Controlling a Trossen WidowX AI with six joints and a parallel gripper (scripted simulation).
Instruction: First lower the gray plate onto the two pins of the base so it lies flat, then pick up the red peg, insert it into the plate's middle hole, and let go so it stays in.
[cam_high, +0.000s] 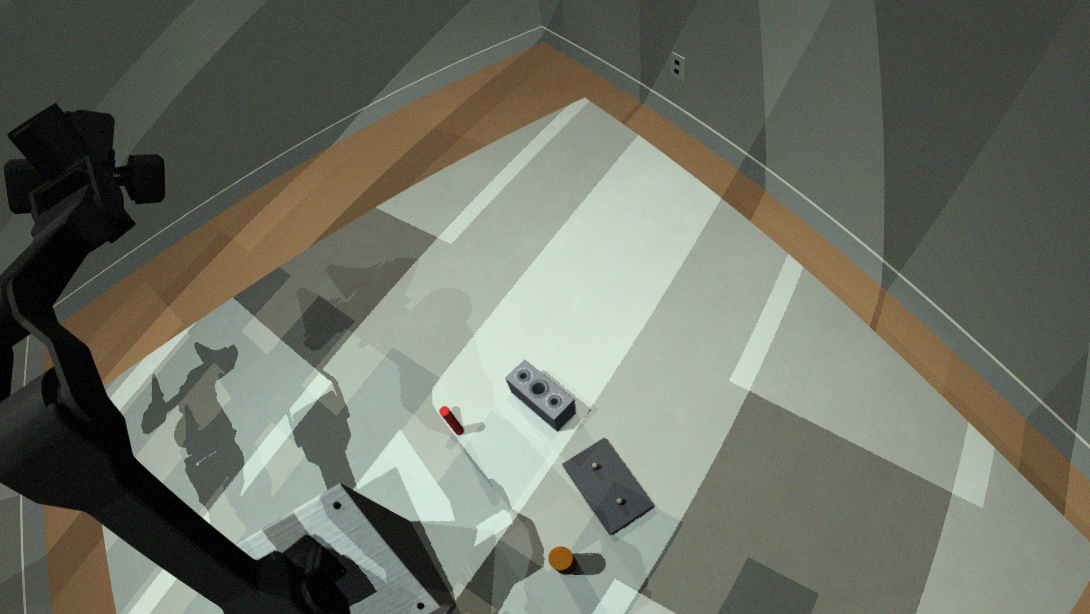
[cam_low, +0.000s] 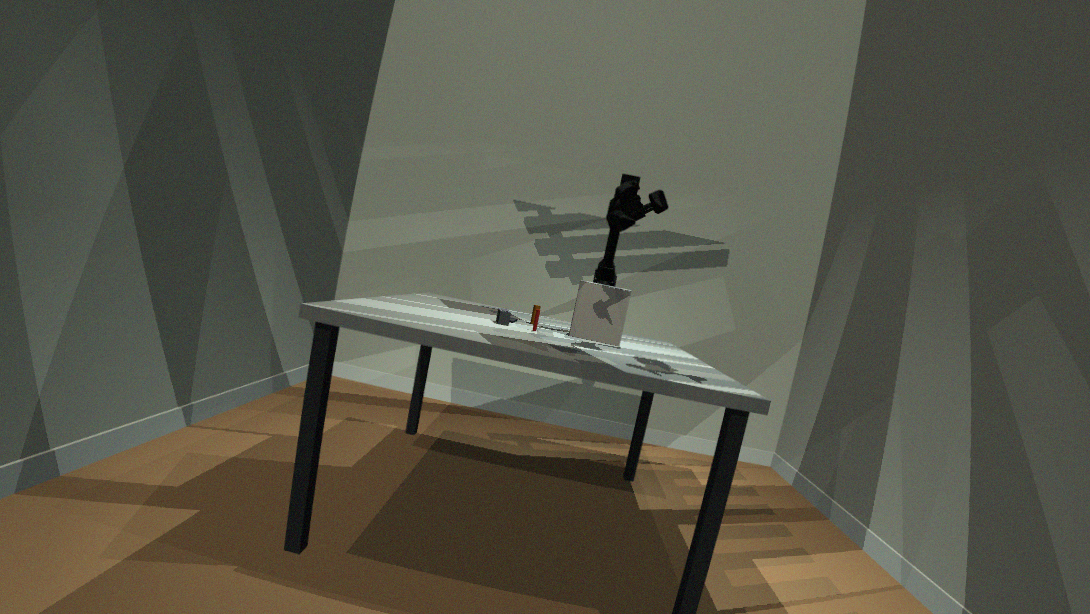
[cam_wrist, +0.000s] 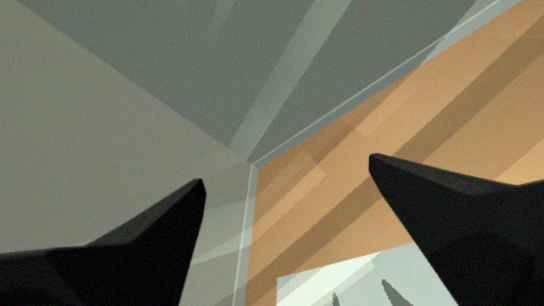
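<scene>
The gray plate (cam_high: 533, 403) (cam_low: 503, 317), a thick block with three holes in its top, rests on the table beside the base, off the pins. The base (cam_high: 600, 492), a flat dark slab with two upright pins, lies nearer the arm's mount in the top view. The red peg (cam_high: 451, 421) (cam_low: 536, 320) stands upright on the table, left of the plate in the top view. My gripper (cam_high: 82, 183) (cam_wrist: 286, 174) is open and empty, raised high and far from all of them at upper left in the top view. The wrist view shows none of these objects.
An orange cylinder (cam_high: 560, 558) stands near the base. The arm's metal mounting block (cam_high: 396, 545) (cam_low: 600, 316) rises from the table (cam_high: 762, 343) (cam_low: 457, 342). The wrist view shows walls, wooden floor (cam_wrist: 300, 215) and a table corner (cam_wrist: 320, 280).
</scene>
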